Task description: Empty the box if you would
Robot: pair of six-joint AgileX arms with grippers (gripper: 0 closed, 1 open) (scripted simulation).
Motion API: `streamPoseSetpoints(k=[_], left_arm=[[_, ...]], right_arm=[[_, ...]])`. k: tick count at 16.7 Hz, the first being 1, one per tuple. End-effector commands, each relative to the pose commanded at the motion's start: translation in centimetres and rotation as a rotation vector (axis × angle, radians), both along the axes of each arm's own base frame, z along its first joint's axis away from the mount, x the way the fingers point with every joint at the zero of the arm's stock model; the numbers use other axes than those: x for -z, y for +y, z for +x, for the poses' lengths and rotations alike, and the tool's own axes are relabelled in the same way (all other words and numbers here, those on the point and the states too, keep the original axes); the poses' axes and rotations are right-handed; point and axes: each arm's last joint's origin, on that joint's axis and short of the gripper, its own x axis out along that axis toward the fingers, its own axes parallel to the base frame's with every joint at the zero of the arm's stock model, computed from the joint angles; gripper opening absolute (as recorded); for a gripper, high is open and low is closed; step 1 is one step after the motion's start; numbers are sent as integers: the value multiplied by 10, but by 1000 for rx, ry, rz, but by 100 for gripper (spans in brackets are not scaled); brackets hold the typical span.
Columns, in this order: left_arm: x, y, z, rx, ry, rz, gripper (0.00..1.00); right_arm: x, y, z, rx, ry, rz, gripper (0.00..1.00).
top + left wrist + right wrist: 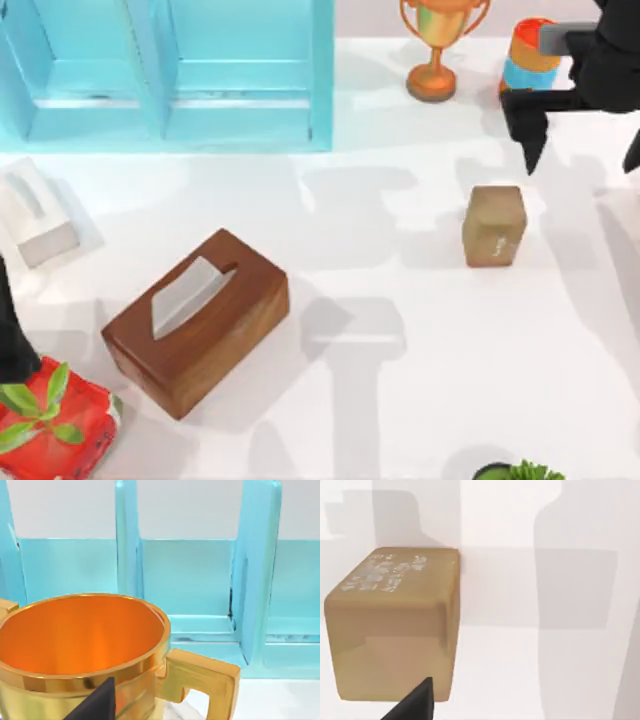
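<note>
A brown wooden tissue box [200, 320] lies at the left of centre, with a pale tissue [185, 295] standing out of its top slot. To the right of centre stands a small tan box [494, 225], which is close up in the right wrist view [395, 620] with white marks on its top. My right gripper [582, 145] hangs open just behind and to the right of the tan box, touching nothing. My left arm [12, 335] is at the table's left edge. Close before the left wrist camera is a gold cup [85, 645] with an orange inside.
A light blue shelf unit [170, 70] fills the back left. A gold trophy [437, 45] and an orange and blue can [530, 55] stand at the back right. A white tissue box [35, 215], a red plant pot [50, 420] and a green plant [520, 470] sit near the edges.
</note>
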Motion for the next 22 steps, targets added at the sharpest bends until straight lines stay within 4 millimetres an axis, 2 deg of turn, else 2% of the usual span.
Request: streamPoseSetpoints(k=[3, 6, 7, 9, 12, 17, 19, 22], left_arm=[[0, 0, 0, 0, 0, 0, 100], [0, 0, 0, 0, 0, 0, 100], [0, 0, 0, 0, 0, 0, 100], [0, 0, 0, 0, 0, 0, 100], [0, 0, 0, 0, 0, 0, 100], [0, 0, 0, 0, 0, 0, 100], [0, 0, 0, 0, 0, 0, 100], [0, 0, 0, 0, 0, 0, 100]], right_arm=[[-11, -87, -3, 20, 0, 3, 100], [-21, -177, -26, 47, -1, 6, 100], [-24, -200, -36, 52, -2, 6, 100], [-29, -234, -55, 54, -3, 7, 100], [-33, -253, -70, 55, -6, 6, 100], [-32, -253, -68, 53, -5, 5, 100], [-22, -255, -63, 54, -5, 6, 100], [3, -260, -59, 57, -5, 5, 100]])
